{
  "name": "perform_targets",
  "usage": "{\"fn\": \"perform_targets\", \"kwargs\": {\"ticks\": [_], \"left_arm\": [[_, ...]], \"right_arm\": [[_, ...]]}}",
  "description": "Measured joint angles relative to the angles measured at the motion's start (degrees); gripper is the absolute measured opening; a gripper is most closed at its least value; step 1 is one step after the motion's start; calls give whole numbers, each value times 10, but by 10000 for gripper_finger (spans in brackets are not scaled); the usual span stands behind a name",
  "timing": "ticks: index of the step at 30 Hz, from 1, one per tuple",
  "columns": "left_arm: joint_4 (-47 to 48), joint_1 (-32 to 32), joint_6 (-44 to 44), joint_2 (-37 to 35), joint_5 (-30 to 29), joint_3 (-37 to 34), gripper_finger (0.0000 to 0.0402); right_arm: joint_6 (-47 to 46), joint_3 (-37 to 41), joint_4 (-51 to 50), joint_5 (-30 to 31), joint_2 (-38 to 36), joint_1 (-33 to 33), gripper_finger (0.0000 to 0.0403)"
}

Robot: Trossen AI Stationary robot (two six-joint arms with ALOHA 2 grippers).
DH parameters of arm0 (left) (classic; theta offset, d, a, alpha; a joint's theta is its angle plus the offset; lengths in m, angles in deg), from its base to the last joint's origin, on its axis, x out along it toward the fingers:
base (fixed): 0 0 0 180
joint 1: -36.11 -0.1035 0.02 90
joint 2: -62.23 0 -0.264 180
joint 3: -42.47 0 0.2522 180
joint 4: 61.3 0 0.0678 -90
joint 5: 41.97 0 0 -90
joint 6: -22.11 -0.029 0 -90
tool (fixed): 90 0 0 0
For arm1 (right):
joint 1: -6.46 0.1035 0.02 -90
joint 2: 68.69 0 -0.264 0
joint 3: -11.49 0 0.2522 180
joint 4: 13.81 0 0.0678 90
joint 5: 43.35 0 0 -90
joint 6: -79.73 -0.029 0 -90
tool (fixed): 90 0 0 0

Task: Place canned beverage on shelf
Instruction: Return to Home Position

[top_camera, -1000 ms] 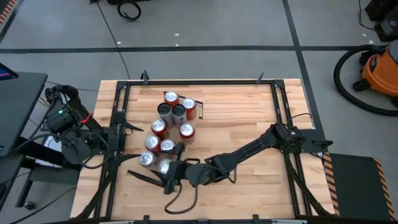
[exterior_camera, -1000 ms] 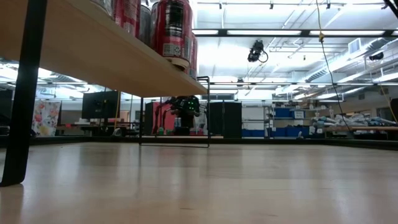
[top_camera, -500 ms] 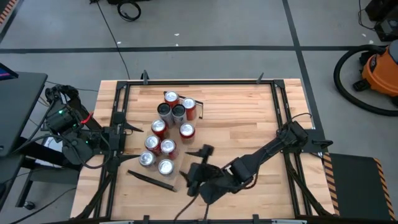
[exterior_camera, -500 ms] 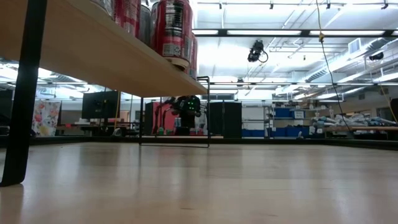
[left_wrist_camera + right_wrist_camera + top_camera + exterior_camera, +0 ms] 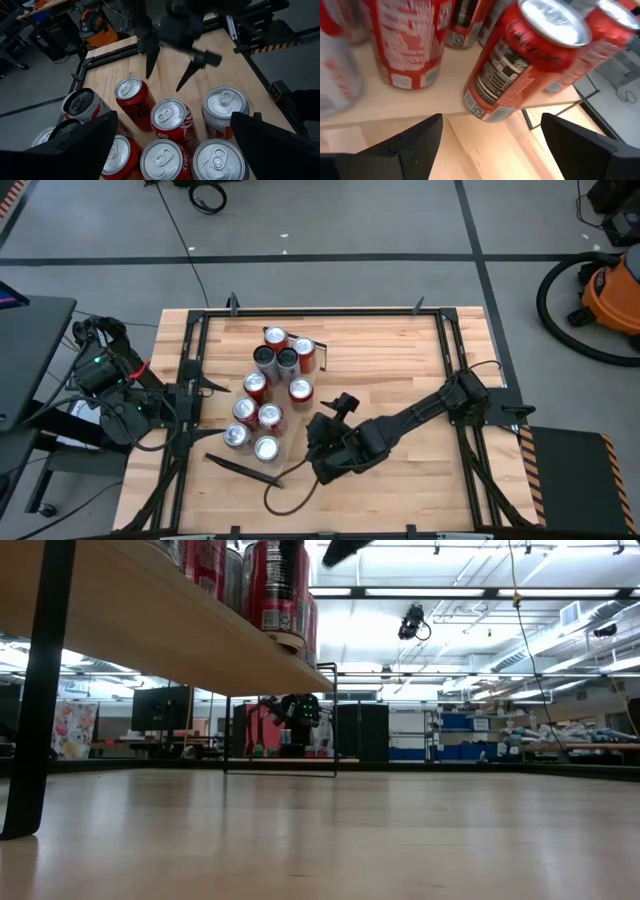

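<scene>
Adjusting: the empty, gaping right gripper (image 5: 164,81) should push in the red can overhanging the edge of the pale wood plank shelf (image 5: 385,102); left gripper (image 5: 208,386) gapes at the left edge of the table (image 5: 400,370).

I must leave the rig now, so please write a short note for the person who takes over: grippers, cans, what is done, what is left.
Left gripper: open, empty, at the tabletop's left edge, facing the cans.
Right gripper: open, empty, raised beside the shelf.
Cans: ten, all upright on the shelf; none on the tabletop.
Done: stocking, it seems.
Left: push the overhanging red can further in with the right gripper, then send that gripper home.
</scene>
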Motion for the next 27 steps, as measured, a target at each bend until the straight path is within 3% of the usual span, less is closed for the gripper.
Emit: {"fn": "perform_targets", "kwargs": {"ticks": [11, 21, 27], "left_arm": [[2, 0, -1, 0, 0, 0, 400], [2, 0, -1, 0, 0, 0, 400], [3, 0, -1, 0, 0, 0, 400]], "right_arm": [[87, 64, 47, -21, 1, -32, 337], [112, 65, 65, -29, 1, -51, 221], [114, 65, 73, -30, 1, -62, 176]]}}
